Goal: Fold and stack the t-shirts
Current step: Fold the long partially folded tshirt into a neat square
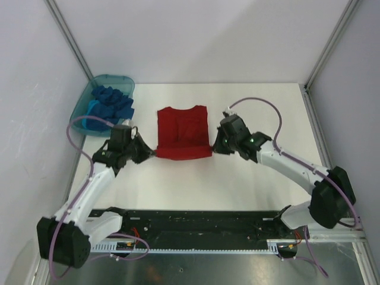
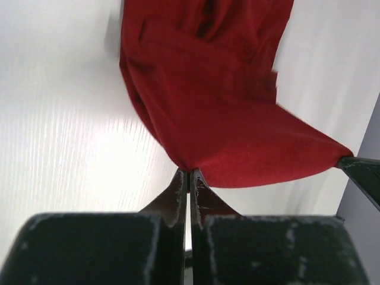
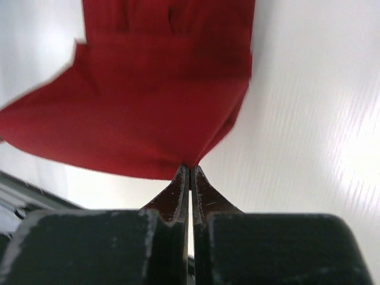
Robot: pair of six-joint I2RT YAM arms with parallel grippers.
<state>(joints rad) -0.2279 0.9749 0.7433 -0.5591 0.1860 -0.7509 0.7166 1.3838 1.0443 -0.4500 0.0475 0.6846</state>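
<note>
We see left fingers (image 2: 174, 196) pinched shut on red t-shirt (image 1: 184, 132) lower-left corner, right fingers (image 3: 176, 191) clamped on lower-right corner; shirt lies centre frame on desk (image 1: 249, 184), blue t-shirts (image 1: 113, 102) in tub (image 1: 83, 107) upper left

blocked: tub (image 1: 110, 76) far-left beyond left hand (image 1: 149, 152); red t-shirt (image 1: 183, 133) mid-table | open: bare table (image 1: 261, 107) far right, near side

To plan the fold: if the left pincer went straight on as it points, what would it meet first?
Probably the red t-shirt, whose corner the left pincer pinches; it lies right ahead.
</note>
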